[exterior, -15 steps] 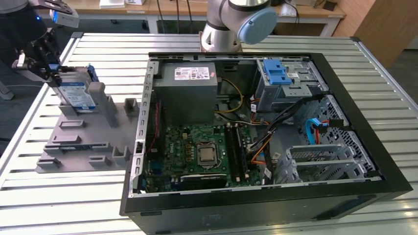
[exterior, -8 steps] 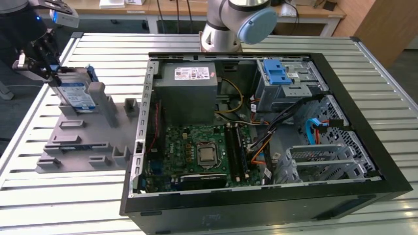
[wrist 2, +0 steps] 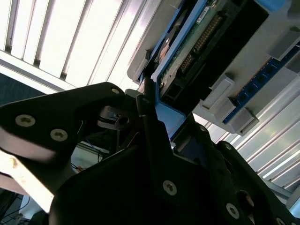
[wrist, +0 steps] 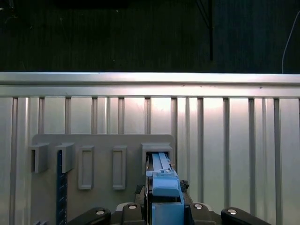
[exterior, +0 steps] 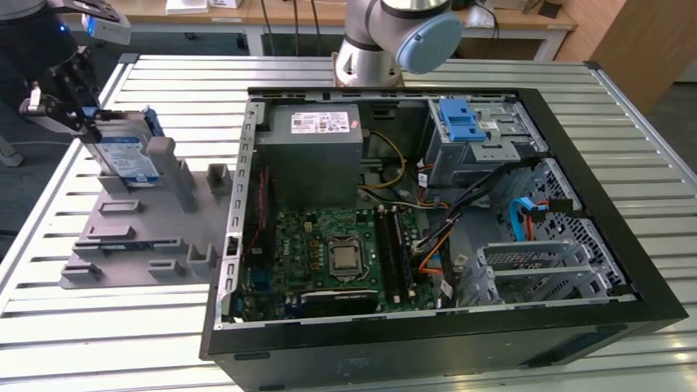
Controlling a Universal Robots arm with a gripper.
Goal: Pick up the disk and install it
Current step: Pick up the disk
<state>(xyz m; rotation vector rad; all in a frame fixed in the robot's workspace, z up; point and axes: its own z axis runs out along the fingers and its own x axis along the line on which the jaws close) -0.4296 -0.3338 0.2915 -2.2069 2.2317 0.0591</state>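
- Gripper (wrist: 164, 190) housing sits closest to the lens in both wrist views. Its jaws are pressed onto the disk (wrist: 161, 161), one on each flat side of the blue-railed edge. Judged a pinch grip.
- In the exterior view the disk (exterior: 129, 159) stands on edge at upper left, seated in a slot of the grey holder (exterior: 142, 237). Standing it upright leaves the upper edge exposed, which is why the gripper (exterior: 82, 122) meets it from above.
- In the second wrist view one finger (wrist 2: 144, 105) lies against the disk's edge, with the green circuit-board face turned toward the camera.
- Whether the disk has cleared its slot cannot be told; its lower end sits among the holder's posts.
- Holder lies flat on the slatted table (exterior: 142, 335), just beside the case (exterior: 381, 351), so the carry is short.
- Case lies on its side at centre right, open upward, giving access from above.
- Empty metal drive cage sits in the case's lower right and is judged the destination. The disk is well apart from it, so installation is not yet done.
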